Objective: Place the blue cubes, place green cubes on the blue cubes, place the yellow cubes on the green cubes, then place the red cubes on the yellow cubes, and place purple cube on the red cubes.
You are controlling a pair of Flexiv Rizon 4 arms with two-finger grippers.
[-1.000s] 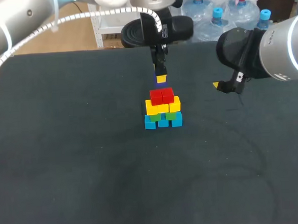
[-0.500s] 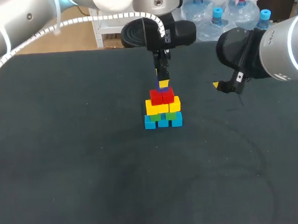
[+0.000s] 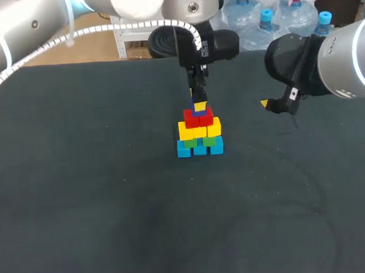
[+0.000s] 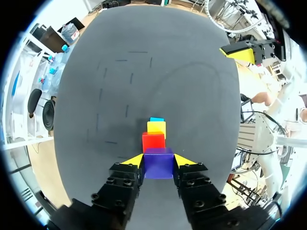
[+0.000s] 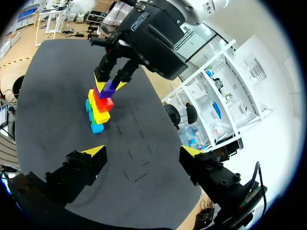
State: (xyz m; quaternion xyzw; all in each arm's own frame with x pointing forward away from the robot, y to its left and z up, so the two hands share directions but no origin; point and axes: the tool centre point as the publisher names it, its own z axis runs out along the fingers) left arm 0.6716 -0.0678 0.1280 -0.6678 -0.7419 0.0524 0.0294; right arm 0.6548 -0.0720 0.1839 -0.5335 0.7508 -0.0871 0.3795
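The left end effector [image 4: 159, 160] gripped the small purple cube [image 4: 158, 165] right above the red cubes [image 3: 198, 118] atop the coloured stack [image 3: 199, 139] on the dark bench [image 3: 82, 209]. Releasing it off-centre might have tipped it or toppled the stack.

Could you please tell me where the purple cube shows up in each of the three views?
Head view: the purple cube is over the red cubes, partly hidden by the left jaws.
Left wrist view: the purple cube is between the left jaws, with the red cubes just beyond.
Right wrist view: the purple cube is over the red cubes, ahead of the open right jaws.
Shared landmark: the red cubes.
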